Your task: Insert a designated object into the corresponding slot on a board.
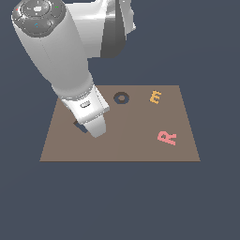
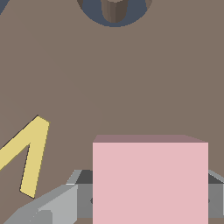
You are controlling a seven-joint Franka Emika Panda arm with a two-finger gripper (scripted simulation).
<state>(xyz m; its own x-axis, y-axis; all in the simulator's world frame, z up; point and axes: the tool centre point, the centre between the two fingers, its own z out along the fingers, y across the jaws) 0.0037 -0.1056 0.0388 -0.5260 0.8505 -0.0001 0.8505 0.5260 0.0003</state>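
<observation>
The light-pink square tile (image 2: 150, 179) sits between my grey fingers (image 2: 83, 199), which press on both of its sides. My gripper (image 2: 151, 201) is shut on it, low over the brown board (image 1: 136, 140) in its part at the exterior view's left (image 1: 89, 129). The tile is hidden by the hand in the exterior view. A dark patch (image 1: 78, 125) shows under the hand; it may be a corner of the navy square slot, which is otherwise hidden. Thin dark strips (image 2: 85, 176) show beside the tile in the wrist view.
A dark round ring (image 1: 121, 98) lies on the board beyond the gripper and also shows in the wrist view (image 2: 114, 13). An orange-yellow letter (image 1: 155, 97) and a salmon-pink R (image 1: 167, 137) lie at the exterior view's right. A yellow shape (image 2: 30, 153) lies beside the gripper.
</observation>
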